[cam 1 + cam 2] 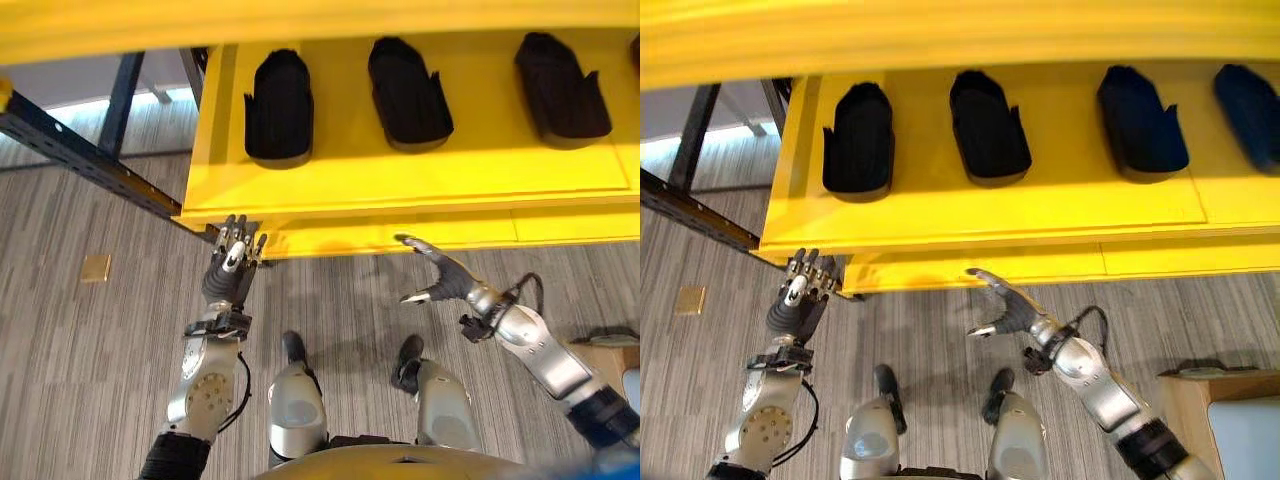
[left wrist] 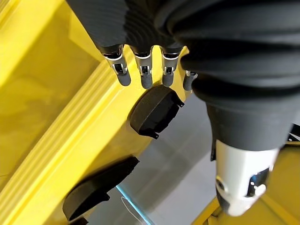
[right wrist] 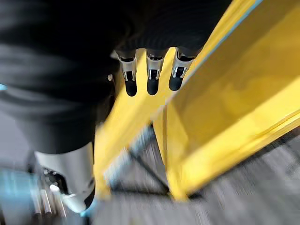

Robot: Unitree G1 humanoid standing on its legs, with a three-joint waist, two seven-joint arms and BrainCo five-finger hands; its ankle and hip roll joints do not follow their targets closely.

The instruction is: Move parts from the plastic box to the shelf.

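Hovering low at about 7 o'clock in the head views, the left hand points straight up toward the front lip of the yellow shelf, fingers straight and side by side, nothing in them. Over at 4 o'clock, the right hand floats just below that same front edge, fingers spread wide and thumb splayed off, empty as well. On the grey plank floor, out at 9 o'clock, lies a small tan square. Down at 4 o'clock a cardboard box peeks in at the frame's edge. Moving up and away, the shelf tray carries a row of black parts, spaced apart from 11 o'clock across to 1 o'clock. Beyond at 10 o'clock runs the dark blue frame.
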